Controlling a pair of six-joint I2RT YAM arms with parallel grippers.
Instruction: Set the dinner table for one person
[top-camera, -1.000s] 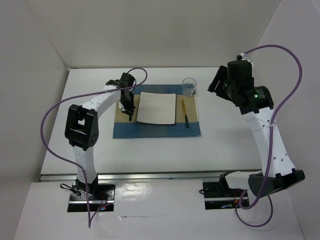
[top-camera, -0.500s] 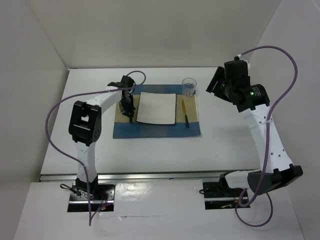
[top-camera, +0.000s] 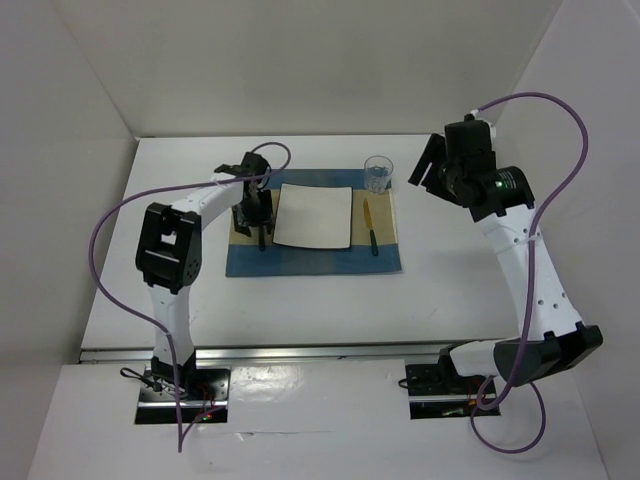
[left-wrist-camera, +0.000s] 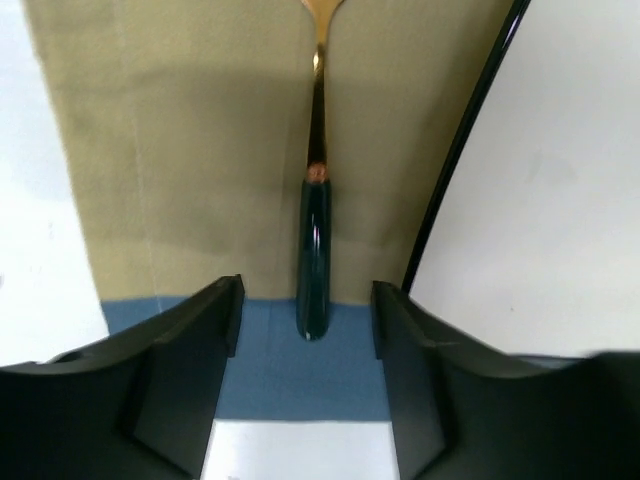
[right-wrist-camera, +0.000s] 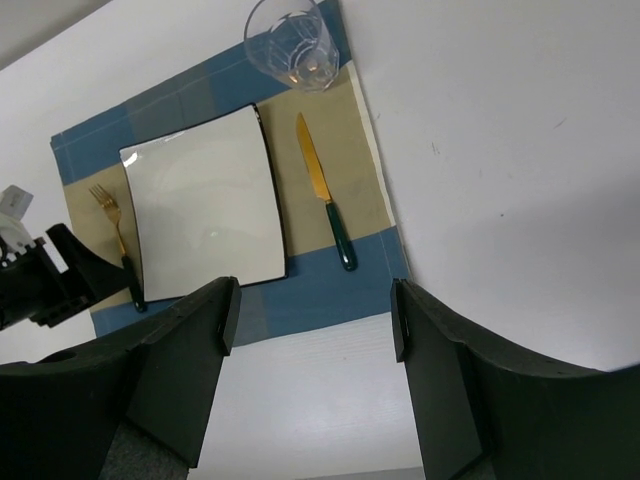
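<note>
On the white dinner table (top-camera: 450, 285) lies a blue-and-tan placemat (top-camera: 310, 260) with a square white plate (top-camera: 313, 216) on it. A gold knife with a dark green handle (top-camera: 370, 227) lies right of the plate, and a clear glass (top-camera: 378, 173) stands at the mat's far right corner. The fork (left-wrist-camera: 316, 245), gold with a green handle, lies flat on the mat left of the plate (left-wrist-camera: 540, 180). My left gripper (left-wrist-camera: 305, 310) is open, its fingers either side of the handle's end without touching it. My right gripper (right-wrist-camera: 312, 320) hangs open and empty, high above the table's right side.
White walls enclose the table at the back and both sides. The right wrist view shows the plate (right-wrist-camera: 200, 205), knife (right-wrist-camera: 326, 195), glass (right-wrist-camera: 291, 42), fork (right-wrist-camera: 118, 240) and the left gripper (right-wrist-camera: 40, 285). Bare tabletop surrounds the mat.
My left gripper has opened and let go of the fork, which now rests on the placemat. The right arm has drifted slightly down and its jaws have widened a little.
</note>
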